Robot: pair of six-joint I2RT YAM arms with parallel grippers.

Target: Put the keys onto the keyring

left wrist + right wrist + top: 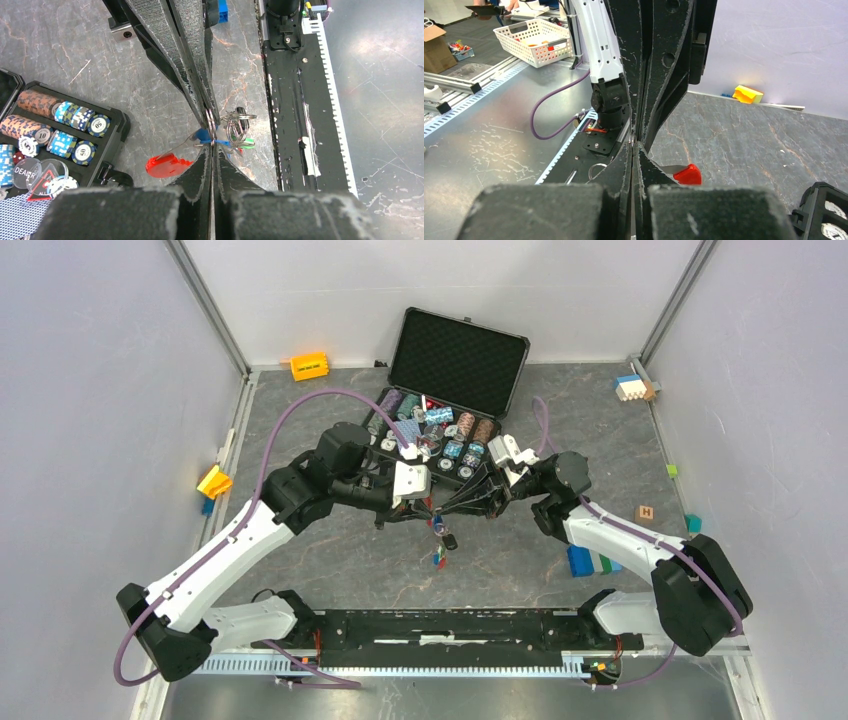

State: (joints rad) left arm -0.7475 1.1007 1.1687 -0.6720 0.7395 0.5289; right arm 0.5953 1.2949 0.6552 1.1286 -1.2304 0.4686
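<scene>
Both grippers meet tip to tip above the table's middle. My left gripper [428, 506] [212, 143] and my right gripper [447, 508] [633, 145] are both shut on the thin metal keyring [213, 124], pinched between their tips. Its red fob [167, 165] hangs to one side and also shows in the right wrist view [688, 174]. Keys with blue [202, 135] and green [246, 145] caps hang on small rings [238, 120] beside the tips. In the top view the key bunch [440, 545] dangles below the grippers.
An open black case of poker chips [450, 435] stands just behind the grippers. An orange block [309, 366], a yellow block [214, 482], blue blocks [590, 562] and a wooden cube [645, 512] lie around the edges. The black rail [450, 625] runs along the front.
</scene>
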